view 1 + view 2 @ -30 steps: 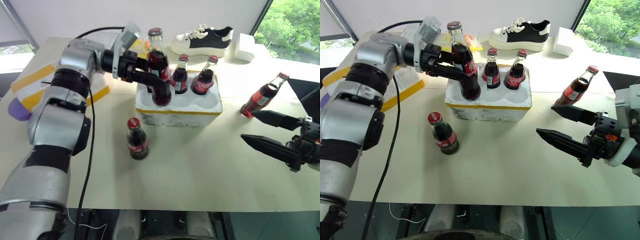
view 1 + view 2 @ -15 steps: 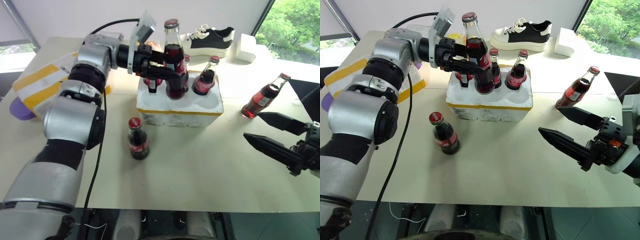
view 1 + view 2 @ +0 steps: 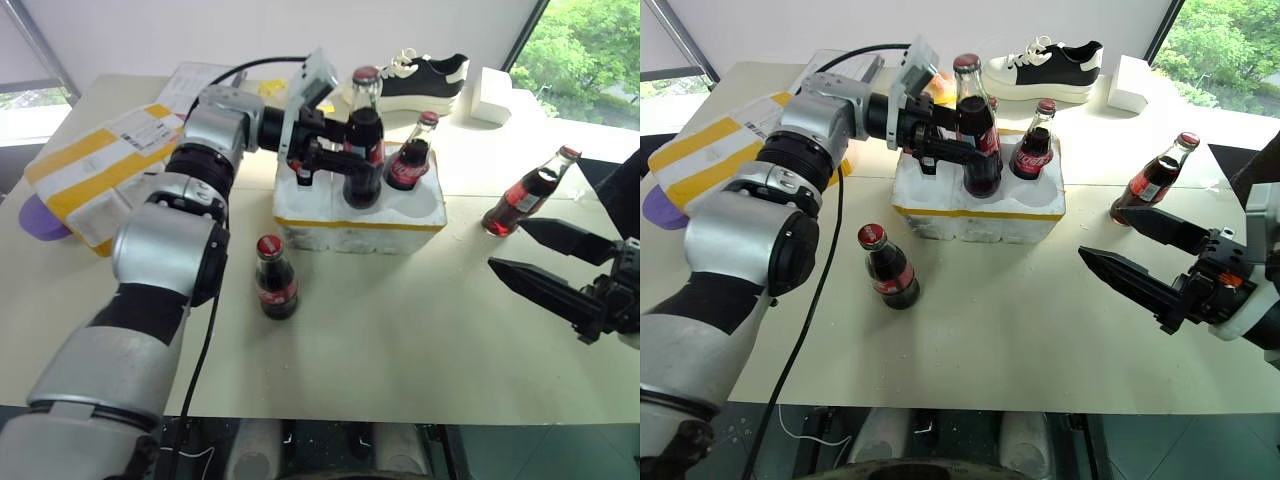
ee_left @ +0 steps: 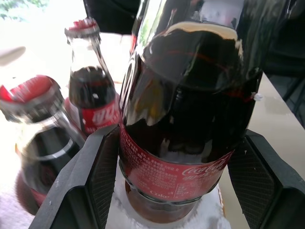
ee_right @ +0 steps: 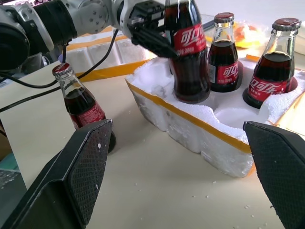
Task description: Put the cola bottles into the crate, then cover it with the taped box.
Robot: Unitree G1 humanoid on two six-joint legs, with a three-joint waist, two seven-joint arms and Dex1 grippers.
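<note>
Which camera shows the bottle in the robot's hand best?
The right wrist view: the held bottle shows from neck to base over the crate. The left wrist view is closer, showing only its label and belly; the eye views show it smaller.

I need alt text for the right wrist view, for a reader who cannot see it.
The left gripper holds a cola bottle above a well of the white crate, beside two seated bottles. Another bottle stands on the table.

The left arm reaches far across toward the right, its left gripper [image 3: 352,160] turned sideways with both fingers clamped around a bottle, while the right arm waits low at the near right, its right gripper [image 3: 1137,258] spread wide, pointing left and holding nothing.
</note>
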